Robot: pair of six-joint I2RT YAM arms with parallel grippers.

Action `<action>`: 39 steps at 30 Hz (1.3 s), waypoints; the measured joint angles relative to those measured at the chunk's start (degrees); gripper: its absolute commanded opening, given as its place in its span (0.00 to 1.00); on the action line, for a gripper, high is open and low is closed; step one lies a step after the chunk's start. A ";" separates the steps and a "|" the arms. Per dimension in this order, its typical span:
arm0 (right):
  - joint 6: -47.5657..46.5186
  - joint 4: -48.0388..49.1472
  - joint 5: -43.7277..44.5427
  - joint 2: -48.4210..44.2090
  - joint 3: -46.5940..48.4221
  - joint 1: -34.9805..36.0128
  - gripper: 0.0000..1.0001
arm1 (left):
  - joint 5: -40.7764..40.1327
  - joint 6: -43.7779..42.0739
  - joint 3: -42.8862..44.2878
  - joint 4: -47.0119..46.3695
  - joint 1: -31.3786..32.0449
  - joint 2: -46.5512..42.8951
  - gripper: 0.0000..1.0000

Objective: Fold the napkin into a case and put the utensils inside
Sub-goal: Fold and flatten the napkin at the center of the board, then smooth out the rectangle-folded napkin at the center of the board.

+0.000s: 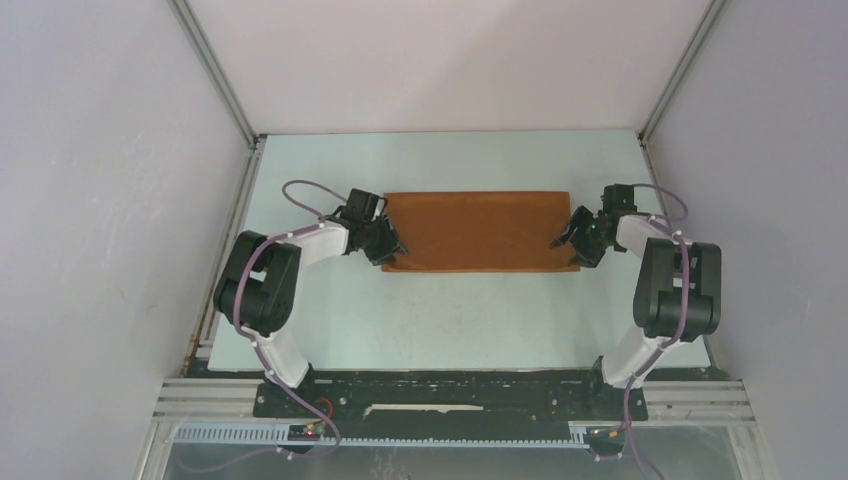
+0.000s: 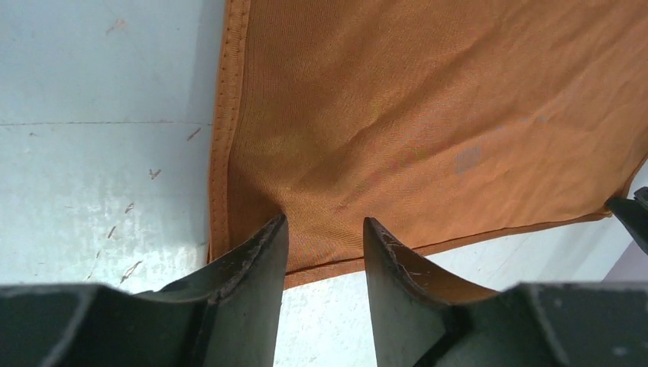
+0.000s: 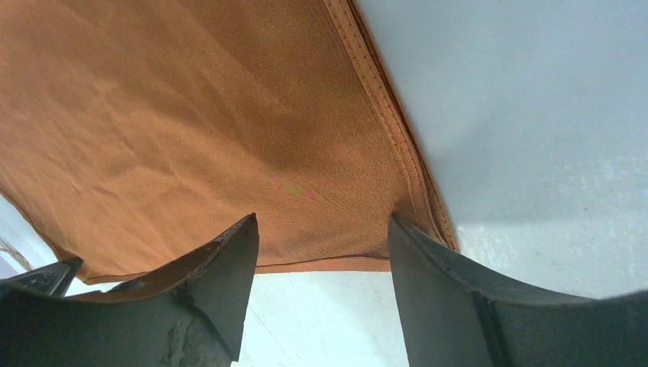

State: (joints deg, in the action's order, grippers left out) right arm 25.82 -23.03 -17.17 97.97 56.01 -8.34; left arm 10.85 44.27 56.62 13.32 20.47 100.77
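The rust-orange napkin lies flat on the table as a wide oblong, folded double, with two layers showing at its near edge. My left gripper is open at the napkin's near left corner, fingertips resting on the cloth. My right gripper is open at the near right corner, its fingertips on the cloth too. Neither gripper holds anything. No utensils are in view.
The pale table is walled in by white panels with metal posts at the back corners. The arm bases stand on a black rail at the near edge.
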 measured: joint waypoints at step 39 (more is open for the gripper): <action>33.94 51.63 -31.36 32.20 21.59 -3.52 1.00 | 7.78 30.21 18.58 -47.15 -10.60 29.14 1.00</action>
State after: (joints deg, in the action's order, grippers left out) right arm 59.77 28.60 -48.53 130.17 77.60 -11.86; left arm 18.63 74.48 75.20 -33.82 9.87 129.91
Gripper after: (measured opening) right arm 0.993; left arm 0.996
